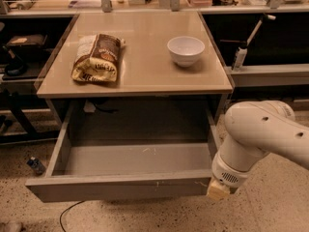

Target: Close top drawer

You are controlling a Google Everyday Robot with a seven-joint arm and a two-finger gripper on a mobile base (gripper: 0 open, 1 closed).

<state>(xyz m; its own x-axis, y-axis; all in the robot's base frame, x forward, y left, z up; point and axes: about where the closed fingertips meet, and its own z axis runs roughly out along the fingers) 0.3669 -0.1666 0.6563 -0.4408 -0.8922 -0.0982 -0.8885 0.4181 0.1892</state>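
Note:
The top drawer (120,190) is a wide, shallow grey metal drawer. It stands pulled far out from under the tan table top (140,69), and its inside is empty. Its flat front has small pale scratches at centre and right. My gripper (217,191) is at the end of the white arm (263,129), down at the right end of the drawer front, touching or nearly touching it. Only a pale yellowish tip shows below the wrist.
A brown and yellow snack bag (96,58) and a white bowl (185,50) sit on the table top. A small bottle (36,165) and a black cable (72,211) lie on the speckled floor at the left. Cluttered shelves stand behind and on both sides.

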